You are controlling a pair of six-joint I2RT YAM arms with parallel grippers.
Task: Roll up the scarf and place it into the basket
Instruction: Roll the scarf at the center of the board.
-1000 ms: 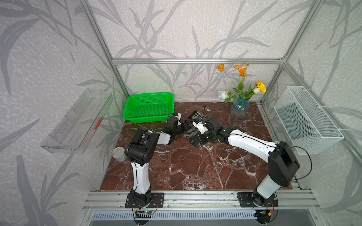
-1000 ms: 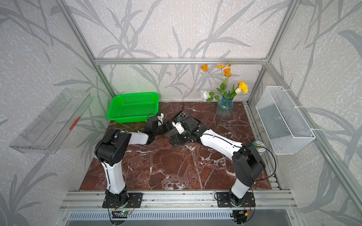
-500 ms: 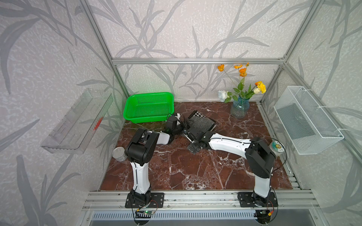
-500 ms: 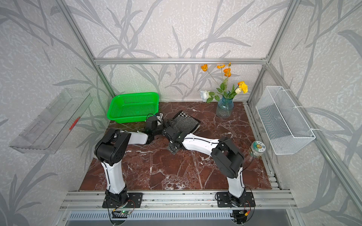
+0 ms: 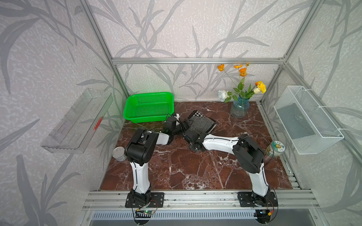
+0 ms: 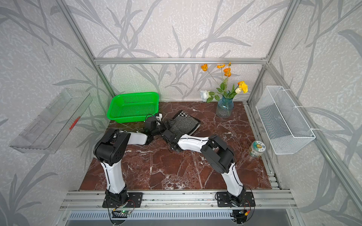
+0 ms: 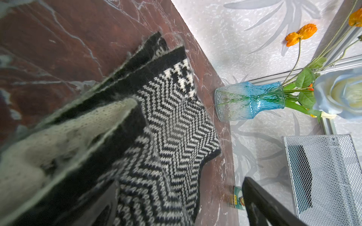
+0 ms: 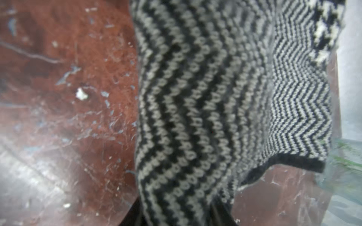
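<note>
The scarf [image 5: 201, 123] [image 6: 184, 123] lies folded on the marble table, herringbone face up, with a houndstooth corner at its far end. The green basket [image 5: 149, 106] [image 6: 133, 106] stands empty at the back left, beside the scarf. My left gripper [image 5: 184, 124] [image 7: 180, 181] is open at the scarf's left edge, and the fabric [image 7: 172, 121] lies between its spread fingers [image 7: 264, 205]. My right gripper [image 5: 193, 132] [image 8: 177, 211] is at the scarf's near edge, shut on a fold of the scarf [image 8: 195, 97].
A blue glass vase of flowers [image 5: 240, 108] stands at the back right. A labelled tin [image 5: 275, 149] sits by the right edge and a silver can [image 5: 119, 153] by the left edge. A white wire basket [image 5: 307, 119] and a clear tray [image 5: 78, 121] hang on the side walls.
My right arm swung from over the scarf round to its near edge, and its jaws closed on the fabric. The scarf now lies flatter. My left arm has not moved.
</note>
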